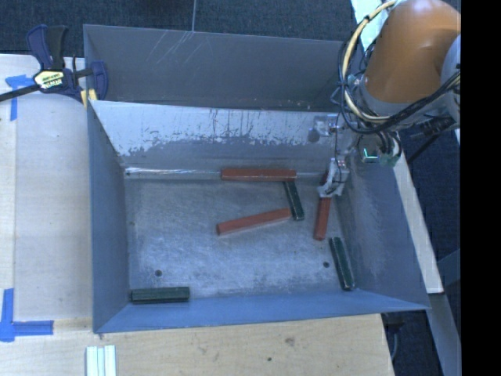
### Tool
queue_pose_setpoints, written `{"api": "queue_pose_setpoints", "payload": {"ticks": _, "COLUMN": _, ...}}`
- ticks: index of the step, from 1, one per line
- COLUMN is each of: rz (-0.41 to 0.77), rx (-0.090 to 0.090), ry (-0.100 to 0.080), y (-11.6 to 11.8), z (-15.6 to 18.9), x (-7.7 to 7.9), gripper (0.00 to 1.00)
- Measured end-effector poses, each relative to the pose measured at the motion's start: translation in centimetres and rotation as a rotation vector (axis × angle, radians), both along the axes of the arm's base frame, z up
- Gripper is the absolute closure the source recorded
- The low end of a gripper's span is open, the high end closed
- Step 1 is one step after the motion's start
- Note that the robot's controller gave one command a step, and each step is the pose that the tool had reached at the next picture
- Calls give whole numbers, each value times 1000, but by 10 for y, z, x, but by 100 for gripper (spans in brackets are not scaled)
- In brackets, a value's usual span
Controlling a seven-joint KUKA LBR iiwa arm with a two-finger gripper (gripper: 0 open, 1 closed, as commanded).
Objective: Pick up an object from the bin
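A grey metal bin (109, 210) is seen from above. In its front left corner lies a dark green stick (160, 294). Toward the middle, a long red-brown stick (258, 175) lies along the back wall. A slanting red-brown stick (253, 222) crosses the floor, with a short dark green stick (293, 200) just beside it. On the right, the gripper (335, 180) hangs at the top end of a third red-brown stick (322, 219). Whether the gripper is wide, narrow or gripping cannot be told. A last dark green stick (341, 263) lies near the front right. The pick looks barely begun, and nothing is clearly lifted yet.
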State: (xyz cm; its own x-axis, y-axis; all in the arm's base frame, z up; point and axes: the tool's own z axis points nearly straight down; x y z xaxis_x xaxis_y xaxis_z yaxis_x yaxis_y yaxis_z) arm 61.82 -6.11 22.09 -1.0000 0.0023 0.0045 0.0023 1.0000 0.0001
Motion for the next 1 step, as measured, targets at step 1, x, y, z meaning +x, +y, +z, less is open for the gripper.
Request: {"api": "queue_pose_setpoints", "payload": {"ticks": 1, "rz": 198, "rx": -2, "ry": -19, "y": 19, "z": -135, "x": -11, "gripper": 0}}
